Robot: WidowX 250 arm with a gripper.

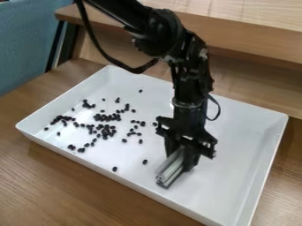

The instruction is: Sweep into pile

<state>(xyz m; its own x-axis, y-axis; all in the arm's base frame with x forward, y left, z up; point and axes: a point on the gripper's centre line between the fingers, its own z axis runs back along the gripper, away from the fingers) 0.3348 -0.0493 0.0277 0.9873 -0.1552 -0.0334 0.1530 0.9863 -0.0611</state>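
Note:
Over the middle of the white tray, slightly toward its right half, the black gripper hangs down, shut on a short grey metal bar. The bar's lower end is at or just above the tray floor; contact is hard to tell. Small black beans lie scattered over the tray's left half, thickest left of centre. A few single beans are spread nearer the bar and the front wall, all to the left of the gripper.
Raised walls surround the tray on a brown wooden table. Behind it stands a higher wooden ledge. A blue padded surface is at the upper left. A black cable loops beside the arm.

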